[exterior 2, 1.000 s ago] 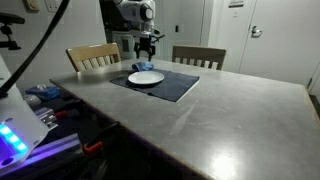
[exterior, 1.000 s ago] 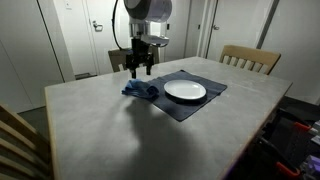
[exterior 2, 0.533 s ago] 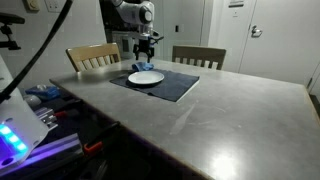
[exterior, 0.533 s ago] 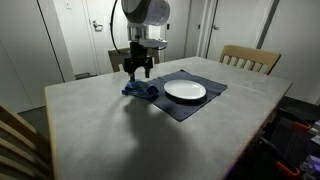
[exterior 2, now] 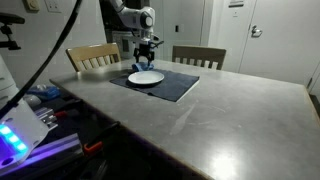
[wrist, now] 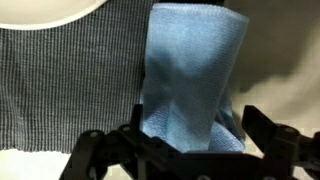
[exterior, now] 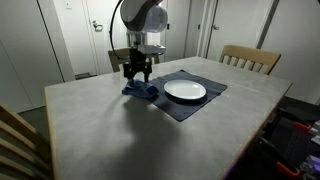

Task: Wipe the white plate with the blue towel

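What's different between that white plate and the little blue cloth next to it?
The white plate is round, smooth and glossy; the blue towel is soft and folded. The plate is the larger of the two. The plate lies wholly on the dark mat; the towel straddles the mat's edge, right under the open gripper. Both lie side by side at the same end of the table.

Wrist view: I see only a sliver of the white plate (wrist: 45, 10), cut by the top edge. The lower end of the blue towel (wrist: 190, 75) is hidden behind the gripper (wrist: 180, 150), itself cropped below. In both exterior views, fingertip contact is too small to judge.
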`<state>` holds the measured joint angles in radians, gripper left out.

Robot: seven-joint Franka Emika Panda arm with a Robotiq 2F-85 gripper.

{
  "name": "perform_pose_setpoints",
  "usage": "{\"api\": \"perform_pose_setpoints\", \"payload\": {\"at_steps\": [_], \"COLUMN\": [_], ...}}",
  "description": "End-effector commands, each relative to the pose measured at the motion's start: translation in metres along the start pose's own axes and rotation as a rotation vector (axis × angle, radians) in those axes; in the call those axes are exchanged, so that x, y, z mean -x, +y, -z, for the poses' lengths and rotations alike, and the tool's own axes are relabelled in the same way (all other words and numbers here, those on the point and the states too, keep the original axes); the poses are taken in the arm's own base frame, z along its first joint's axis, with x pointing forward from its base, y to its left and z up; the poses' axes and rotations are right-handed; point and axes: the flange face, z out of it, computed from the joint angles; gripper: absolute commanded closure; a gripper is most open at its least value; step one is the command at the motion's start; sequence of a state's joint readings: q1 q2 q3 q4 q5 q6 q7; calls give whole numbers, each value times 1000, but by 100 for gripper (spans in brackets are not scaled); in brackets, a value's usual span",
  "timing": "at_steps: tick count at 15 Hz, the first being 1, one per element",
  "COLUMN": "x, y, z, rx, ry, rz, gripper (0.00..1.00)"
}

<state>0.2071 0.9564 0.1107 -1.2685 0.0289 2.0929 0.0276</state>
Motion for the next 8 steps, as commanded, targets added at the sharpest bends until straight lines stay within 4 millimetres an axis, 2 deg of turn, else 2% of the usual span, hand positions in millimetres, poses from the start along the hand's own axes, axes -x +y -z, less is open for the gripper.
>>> {"api": "perform_pose_setpoints", "payload": {"at_steps": [1, 3, 4, 5, 8], "x": [-5, -6, -6, -6, -7], "y": [1, 1, 1, 2, 2], "z": [-2, -2, -2, -2, -2], "rx": [-13, -14, -13, -13, -15], "ry": [-19, -27, -28, -30, -36], "rz": [-13, -12, -11, -10, -6], "gripper": [0, 13, 29, 31, 52]}}
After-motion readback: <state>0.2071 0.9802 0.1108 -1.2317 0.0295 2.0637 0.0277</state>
